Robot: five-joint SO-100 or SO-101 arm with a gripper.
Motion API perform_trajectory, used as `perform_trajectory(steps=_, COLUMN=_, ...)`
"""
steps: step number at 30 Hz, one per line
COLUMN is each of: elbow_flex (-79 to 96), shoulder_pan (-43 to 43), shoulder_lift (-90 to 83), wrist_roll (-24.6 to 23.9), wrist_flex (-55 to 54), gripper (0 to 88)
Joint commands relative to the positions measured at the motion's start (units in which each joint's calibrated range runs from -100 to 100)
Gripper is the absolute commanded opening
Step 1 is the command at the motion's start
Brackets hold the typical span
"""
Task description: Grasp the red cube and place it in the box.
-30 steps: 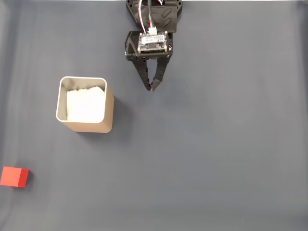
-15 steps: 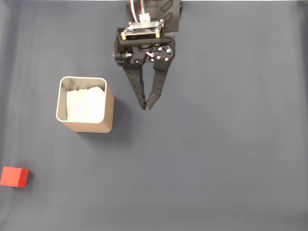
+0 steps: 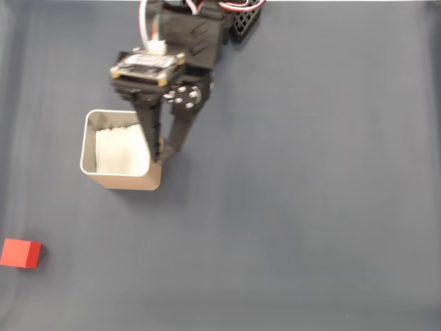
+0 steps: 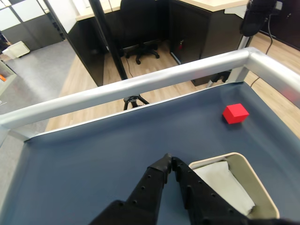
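Observation:
The red cube [image 3: 21,253] lies at the lower left corner of the dark mat in the fixed view; in the wrist view the red cube [image 4: 235,113] sits near the far right rail. The box [image 3: 131,181] is tan with a white lining and stands upright left of centre; the wrist view has the box [image 4: 246,172] at lower right. My gripper [image 3: 158,160] hangs over the box's right wall, fingertips together, holding nothing. In the wrist view the gripper [image 4: 169,161] tips meet just left of the box rim.
A silver rail [image 4: 140,84] borders the mat's far edge in the wrist view, with an office chair [image 4: 140,28] and desks beyond it. The arm base [image 3: 227,14] sits at the top of the fixed view. Open mat [image 3: 310,207] spreads to the right and below.
The arm has swung left and reached forward; its fingertips went from the bare mat right of the box to the box's right wall. The jaws stayed closed. Cube and box have not moved.

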Motion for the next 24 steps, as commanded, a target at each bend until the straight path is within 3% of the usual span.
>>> perform_trajectory(steps=1, elbow_flex=-8.63, shoulder_pan=3.09, shoulder_lift=4.27, wrist_roll=0.68, wrist_flex=3.4, gripper=0.2)
perform_trajectory(steps=24, elbow_flex=-34.52, shoulder_pan=13.18, shoulder_lift=30.84, wrist_roll=1.22, wrist_flex=5.54, gripper=0.2)
